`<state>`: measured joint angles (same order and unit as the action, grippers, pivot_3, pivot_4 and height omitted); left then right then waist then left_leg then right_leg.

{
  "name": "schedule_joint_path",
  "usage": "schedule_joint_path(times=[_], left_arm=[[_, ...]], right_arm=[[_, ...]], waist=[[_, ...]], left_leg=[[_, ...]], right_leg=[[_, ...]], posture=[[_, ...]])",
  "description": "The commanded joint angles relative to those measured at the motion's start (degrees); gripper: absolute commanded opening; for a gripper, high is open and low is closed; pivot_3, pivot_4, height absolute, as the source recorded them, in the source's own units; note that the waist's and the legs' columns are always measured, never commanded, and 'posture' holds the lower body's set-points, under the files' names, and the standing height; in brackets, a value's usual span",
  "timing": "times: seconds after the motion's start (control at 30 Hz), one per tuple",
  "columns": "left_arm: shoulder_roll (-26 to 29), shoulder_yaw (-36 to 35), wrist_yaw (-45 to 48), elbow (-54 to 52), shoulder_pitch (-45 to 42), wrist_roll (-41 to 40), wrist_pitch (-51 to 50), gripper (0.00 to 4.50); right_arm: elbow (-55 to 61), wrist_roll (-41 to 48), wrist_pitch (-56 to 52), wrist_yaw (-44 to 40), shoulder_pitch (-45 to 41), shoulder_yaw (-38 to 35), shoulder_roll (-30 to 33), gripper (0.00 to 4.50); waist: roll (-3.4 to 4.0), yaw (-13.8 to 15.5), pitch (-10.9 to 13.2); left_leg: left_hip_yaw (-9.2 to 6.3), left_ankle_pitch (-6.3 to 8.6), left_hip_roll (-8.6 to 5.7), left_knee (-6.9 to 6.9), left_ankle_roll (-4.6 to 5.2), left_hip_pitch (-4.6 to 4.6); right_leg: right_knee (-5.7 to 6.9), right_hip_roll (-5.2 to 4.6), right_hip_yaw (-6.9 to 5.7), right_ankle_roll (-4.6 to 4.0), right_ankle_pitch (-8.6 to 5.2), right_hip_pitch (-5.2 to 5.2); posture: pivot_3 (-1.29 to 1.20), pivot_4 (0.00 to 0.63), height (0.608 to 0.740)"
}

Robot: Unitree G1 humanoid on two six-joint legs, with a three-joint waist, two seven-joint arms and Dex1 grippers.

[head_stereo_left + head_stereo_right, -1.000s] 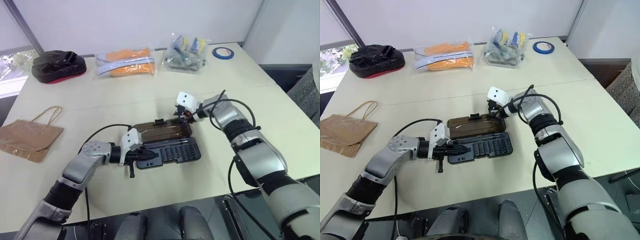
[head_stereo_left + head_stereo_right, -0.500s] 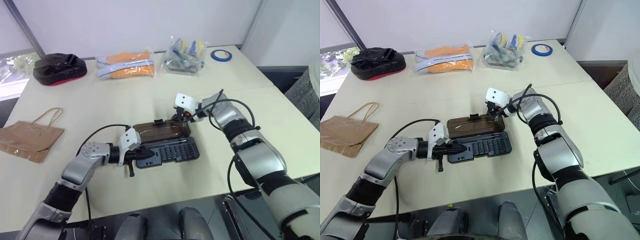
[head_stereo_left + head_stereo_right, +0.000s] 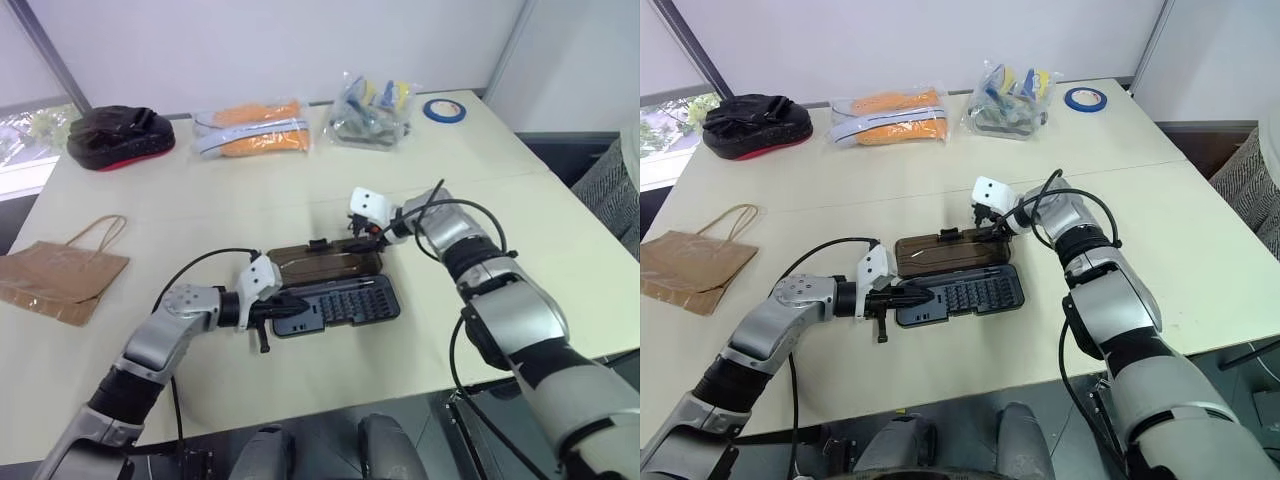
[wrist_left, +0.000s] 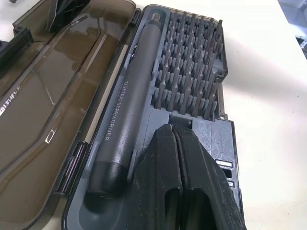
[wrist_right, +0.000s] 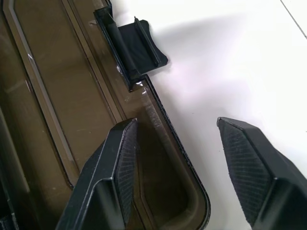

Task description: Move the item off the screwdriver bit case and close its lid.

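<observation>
The screwdriver bit case point(image 3: 335, 305) lies open at mid-frame, its smoky lid point(image 3: 325, 264) flat behind it. The left gripper point(image 4: 184, 158), fingers pressed together, rests on the case's left end. The right gripper point(image 5: 177, 167), fingers spread, straddles the lid's far right edge. The kraft paper bag point(image 3: 55, 278) sits well apart at the table's point(image 3: 300, 190) left edge, bare tabletop between.

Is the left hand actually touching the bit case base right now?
Touching. In the left wrist view the left hand, fingers shut, presses down on the screwdriver bit case at its near end, beside the bit rows, with no gap showing.
</observation>
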<state>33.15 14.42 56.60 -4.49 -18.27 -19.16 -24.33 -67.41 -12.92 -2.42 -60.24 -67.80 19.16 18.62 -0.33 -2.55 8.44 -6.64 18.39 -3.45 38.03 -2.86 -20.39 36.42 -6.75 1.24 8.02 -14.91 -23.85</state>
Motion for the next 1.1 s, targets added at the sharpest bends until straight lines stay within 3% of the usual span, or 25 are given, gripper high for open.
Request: schedule_joint_path(times=[0.03, 0.17, 0.2, 0.27, 0.4, 0.73, 0.97, 1.1], left_arm=[[0.05, -0.11, -1.06, 1.25, 0.85, 1.80, -0.69, 0.00], [0.10, -0.33, -1.46, 1.08, 0.94, 1.78, -0.68, 0.00], [0.14, -0.41, -1.59, 1.00, 1.02, 1.79, -0.66, 0.00], [0.18, -0.54, -1.80, 0.90, 1.14, 1.81, -0.64, 0.00], [0.40, -1.01, -2.37, 0.40, 1.50, 1.69, -0.70, 0.00], [-0.23, -3.42, -3.99, 0.40, 1.42, 1.82, -0.79, 0.00], [-3.18, -10.00, -9.16, -1.55, 0.23, -2.45, -5.23, 0.00], [-4.18, -12.89, -11.32, -3.60, 0.23, -4.65, -7.73, 0.00]], right_arm=[[-3.74, -2.79, 0.45, 0.67, -0.54, 1.21, -0.35, 2.85], [-5.53, -3.66, 0.84, -0.21, -1.29, 1.48, -0.78, 2.85], [-6.00, -3.94, 0.71, -0.55, -1.35, 1.59, -0.93, 2.61], [-6.63, -4.51, 0.76, -0.67, -1.40, 1.75, -1.08, 1.99], [-7.26, -6.01, 1.75, -0.22, -1.14, 2.60, -1.18, 0.01], [-6.97, -7.92, 4.46, 0.82, -0.93, 3.03, -1.37, 0.01], [-2.12, -12.15, 15.90, 8.70, -2.02, 5.62, 2.05, 0.01], [2.89, -12.06, 20.07, 8.76, -0.93, 5.46, 4.07, 0.01]], waist=[[0.00, 0.01, 0.00], [0.00, 0.01, 0.00], [0.00, 0.00, 0.00], [0.00, -0.01, 0.00], [-0.03, -0.07, -0.05], [-0.07, -0.01, -0.10], [-0.02, -0.09, -0.06], [0.04, 0.00, -0.01]], left_leg=[[0.00, 0.00, 0.00, 0.00, 0.00, 0.00], [-0.01, 0.00, 0.00, 0.00, 0.00, 0.01], [-0.01, 0.00, 0.00, 0.00, 0.00, 0.01], [-0.01, 0.00, 0.00, 0.00, 0.00, 0.01], [-0.01, 0.00, 0.00, 0.00, 0.00, 0.10], [-0.08, 0.02, 0.04, -0.03, 0.02, 0.37], [-0.08, 0.01, 0.04, -0.02, 0.02, 0.35], [-0.07, -0.02, 0.02, 0.04, -0.05, -0.05]], right_leg=[[0.00, 0.00, 0.00, 0.00, 0.00, 0.00], [-0.01, 0.00, 0.00, 0.00, 0.00, 0.01], [-0.01, 0.00, 0.00, 0.00, 0.00, 0.01], [-0.01, 0.00, 0.00, 0.00, 0.00, 0.02], [-0.02, 0.01, 0.00, 0.00, 0.00, 0.10], [-0.11, 0.07, -0.07, -0.01, 0.00, 0.43], [-0.09, 0.07, -0.05, -0.01, 0.00, 0.39], [-0.05, 0.04, -0.03, -0.01, 0.00, 0.00]], posture=[[0.00, 0.150, 0.740], [0.00, 0.150, 0.740], [0.00, 0.150, 0.740], [0.00, 0.150, 0.740], [0.00, 0.150, 0.740], [0.00, 0.150, 0.740], [0.00, 0.150, 0.740], [0.00, 0.150, 0.740]])
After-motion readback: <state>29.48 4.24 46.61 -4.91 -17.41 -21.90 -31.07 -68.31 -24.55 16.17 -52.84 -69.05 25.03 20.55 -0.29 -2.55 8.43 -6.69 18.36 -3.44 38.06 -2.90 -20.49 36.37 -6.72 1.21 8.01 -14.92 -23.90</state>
